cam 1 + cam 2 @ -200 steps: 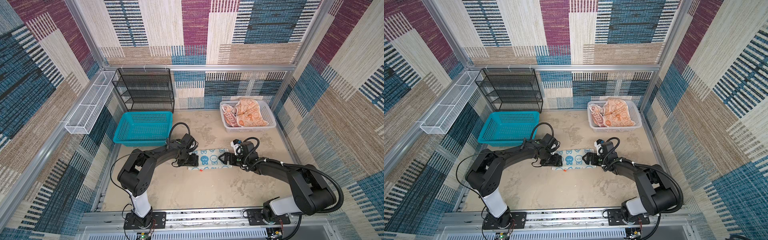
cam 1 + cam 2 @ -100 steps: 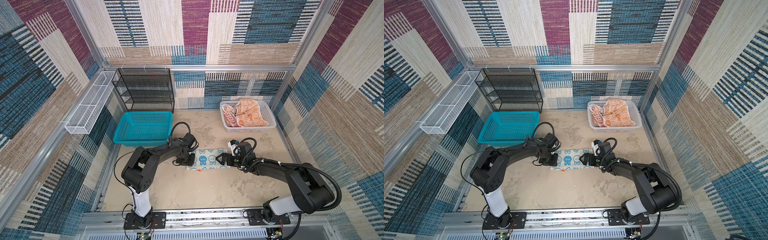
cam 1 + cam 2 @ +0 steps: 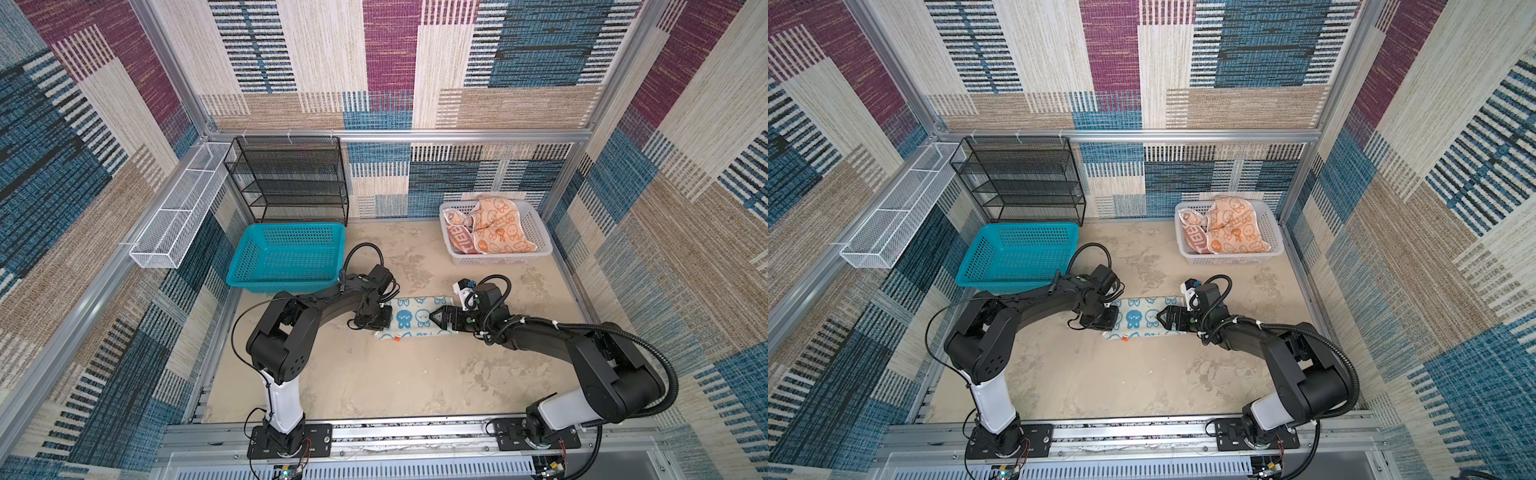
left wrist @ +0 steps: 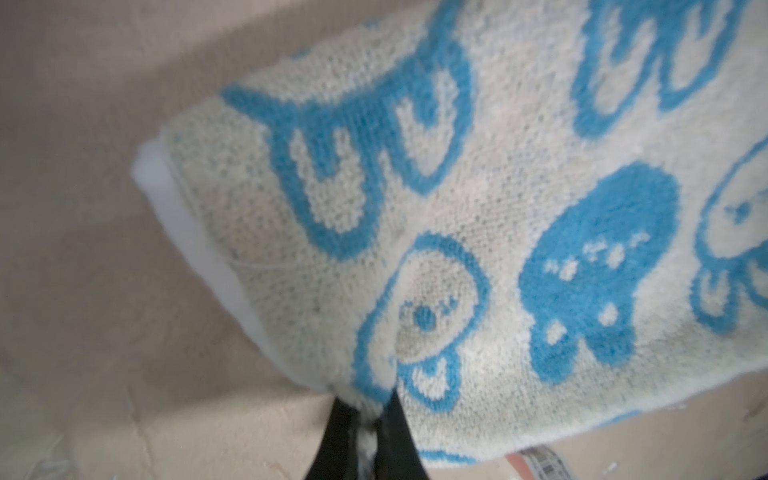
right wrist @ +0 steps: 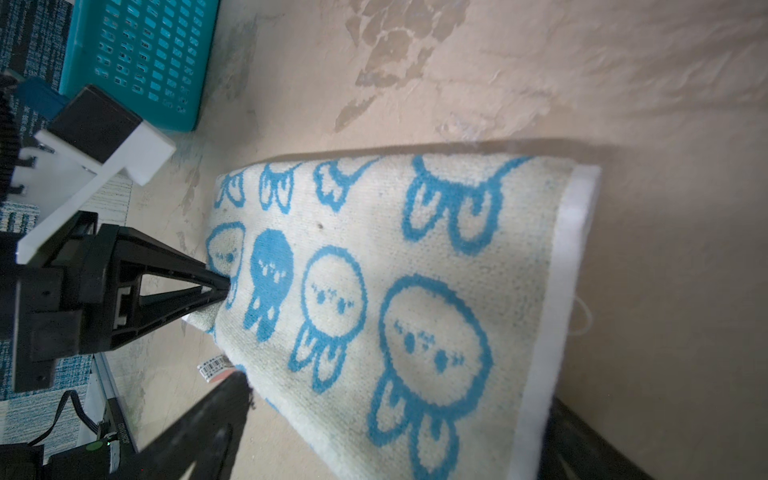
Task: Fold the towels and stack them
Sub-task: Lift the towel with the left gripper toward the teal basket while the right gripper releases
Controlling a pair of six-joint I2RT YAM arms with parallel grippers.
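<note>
The blue-rabbit towel (image 3: 415,318) lies as a flat strip in the middle of the worktop (image 3: 374,382), between the two arms. An orange label (image 3: 397,338) pokes out at its near edge. The left gripper (image 3: 387,320) sits at the strip's left end, and the left wrist view shows its fingers (image 4: 345,432) pressed together on the hem. The right gripper (image 3: 436,322) covers the strip's right end in both top views. Its fingers (image 5: 208,415) stand wide apart, one by the near long edge of the cloth, the other by its hemmed right end. The left arm's wrist and cable loop lie between the towel and the teal basket (image 3: 291,227), which stands just behind with its perforated floor in full view. Behind that basket are a black wire rack (image 3: 291,183) against the back wall and a white mesh tray (image 3: 178,216) on the side wall. At the back right, well apart from the strip, the white basket (image 3: 498,259) holds the crumpled orange towel (image 3: 498,224). The lettered towel (image 3: 459,240) is bunched beside it.
</note>
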